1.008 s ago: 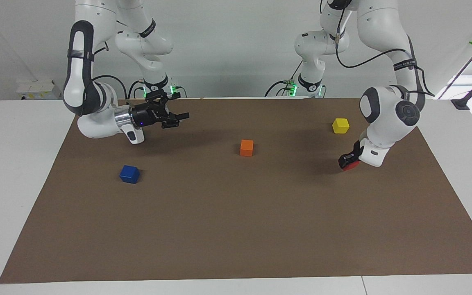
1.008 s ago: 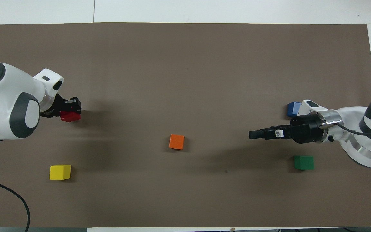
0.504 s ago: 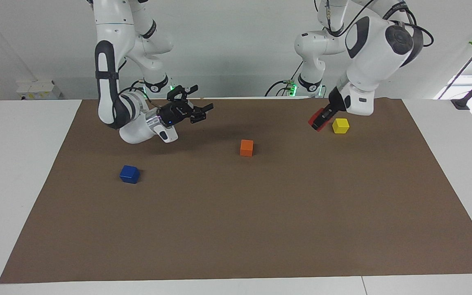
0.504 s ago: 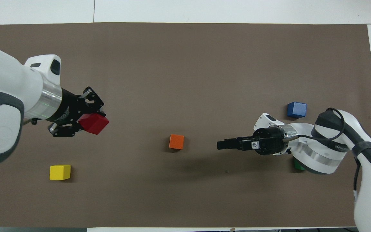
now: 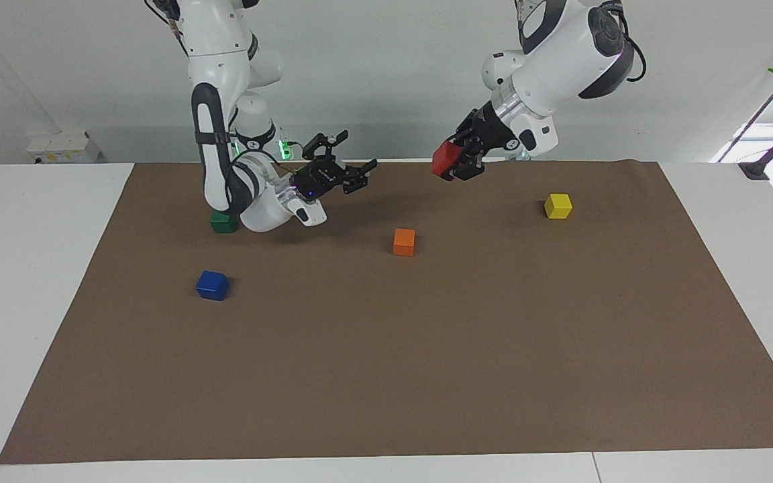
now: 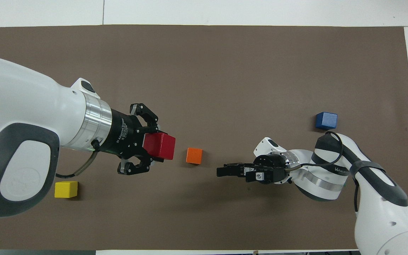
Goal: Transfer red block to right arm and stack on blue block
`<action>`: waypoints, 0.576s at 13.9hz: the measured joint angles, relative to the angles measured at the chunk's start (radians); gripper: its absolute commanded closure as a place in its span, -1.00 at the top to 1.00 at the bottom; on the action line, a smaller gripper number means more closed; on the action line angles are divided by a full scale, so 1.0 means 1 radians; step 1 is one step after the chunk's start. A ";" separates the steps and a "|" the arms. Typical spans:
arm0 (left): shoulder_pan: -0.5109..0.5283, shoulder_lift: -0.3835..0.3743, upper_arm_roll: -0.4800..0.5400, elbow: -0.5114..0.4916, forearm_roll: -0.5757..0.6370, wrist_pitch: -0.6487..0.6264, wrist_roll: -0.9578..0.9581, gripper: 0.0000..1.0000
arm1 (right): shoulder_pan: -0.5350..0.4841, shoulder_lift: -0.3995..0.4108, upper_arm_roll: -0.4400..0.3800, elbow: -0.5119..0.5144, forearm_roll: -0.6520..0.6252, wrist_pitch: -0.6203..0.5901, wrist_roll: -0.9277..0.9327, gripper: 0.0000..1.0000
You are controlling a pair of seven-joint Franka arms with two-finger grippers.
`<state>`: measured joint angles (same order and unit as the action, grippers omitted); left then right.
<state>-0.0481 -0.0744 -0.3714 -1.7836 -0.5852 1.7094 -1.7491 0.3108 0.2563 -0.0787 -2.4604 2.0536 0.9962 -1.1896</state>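
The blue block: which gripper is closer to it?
Right. The right gripper hangs open nearest the blue block; the left gripper holds the red block toward the left arm's end.

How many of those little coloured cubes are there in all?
5. The red cube is held in the left gripper, up in the air. Lying on the brown mat: orange cube mid-table, yellow cube, blue cube, and green cube, partly hidden by the right arm.

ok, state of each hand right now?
Left hand: closed on the small bright red cube, raised above the table.
Right hand: open, holding nothing.
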 measured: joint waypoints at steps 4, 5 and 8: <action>-0.045 -0.034 -0.075 -0.029 -0.057 0.119 -0.198 -1.00 | 0.091 0.096 0.000 -0.001 0.108 -0.101 -0.081 1.00; -0.071 -0.045 -0.078 -0.054 -0.057 0.167 -0.220 -1.00 | 0.115 0.114 0.001 0.000 0.132 -0.116 -0.091 1.00; -0.133 -0.090 -0.079 -0.176 -0.065 0.309 -0.237 -1.00 | 0.131 0.129 0.015 0.003 0.163 -0.133 -0.095 1.00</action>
<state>-0.1813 -0.1644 -0.4508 -1.9593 -0.6499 2.0181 -1.9860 0.4418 0.3850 -0.0640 -2.4574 2.2168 0.8632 -1.2844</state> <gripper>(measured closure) 0.449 0.000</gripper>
